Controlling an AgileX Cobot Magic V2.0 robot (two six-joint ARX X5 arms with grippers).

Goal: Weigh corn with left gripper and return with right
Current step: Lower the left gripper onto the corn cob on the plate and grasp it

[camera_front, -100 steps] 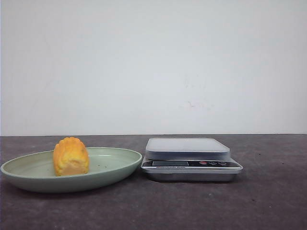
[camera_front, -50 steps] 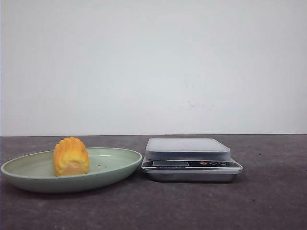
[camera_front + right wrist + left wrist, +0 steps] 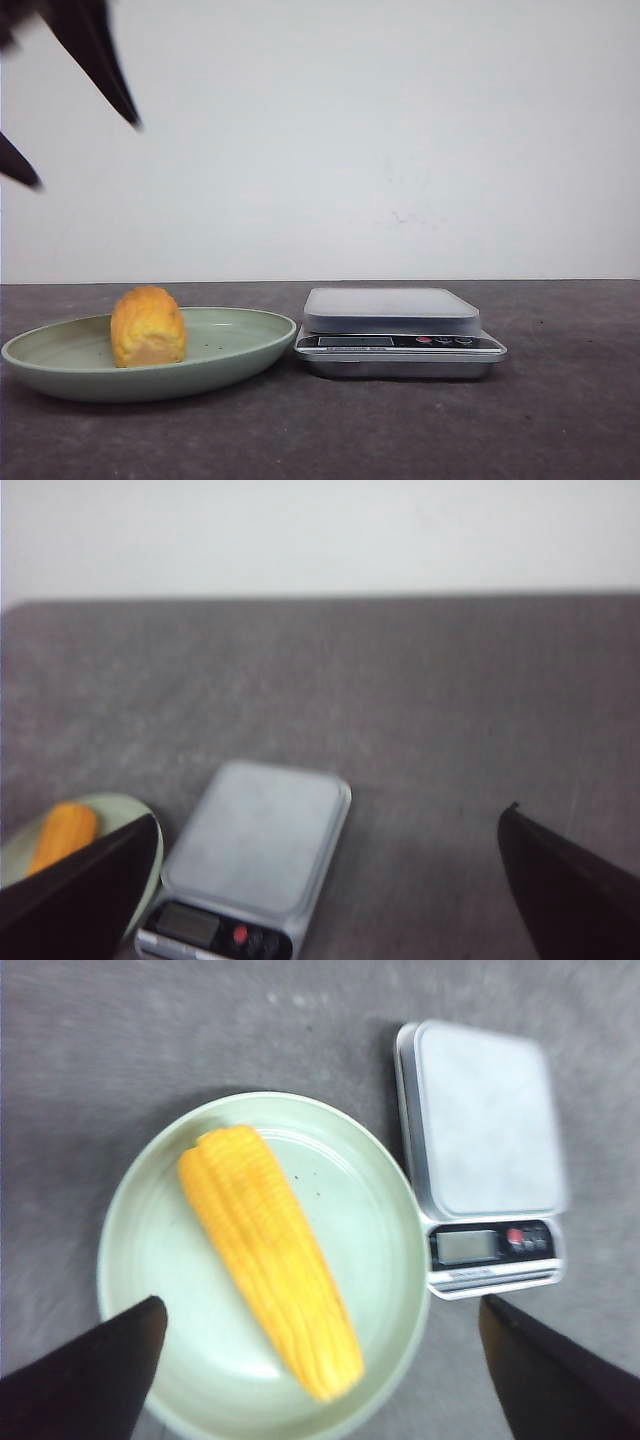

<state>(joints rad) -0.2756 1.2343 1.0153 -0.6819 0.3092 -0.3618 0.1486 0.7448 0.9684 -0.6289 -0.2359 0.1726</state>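
Note:
The corn (image 3: 148,327) is a yellow-orange cob lying in a pale green plate (image 3: 245,335) at the left; the front view shows it end-on. In the left wrist view the corn (image 3: 265,1250) is long and tapered, lying diagonally across the plate (image 3: 375,1210). My left gripper (image 3: 87,155) hangs high above the plate's left side, open and empty, with the corn between its fingers (image 3: 100,1370) from above. My right gripper (image 3: 330,815) is open and empty, above the scale (image 3: 260,855); it is out of the front view.
A silver kitchen scale (image 3: 400,330) with a pale platform stands just right of the plate, nearly touching it, and shows in the left wrist view (image 3: 485,1120). The table is dark grey, with a white wall behind. Corn (image 3: 65,835) and plate (image 3: 118,805) show beside the right gripper's finger.
The left gripper's dark fingers have come into the front view at the top left; earlier no arm showed. Corn, plate and scale have not moved.

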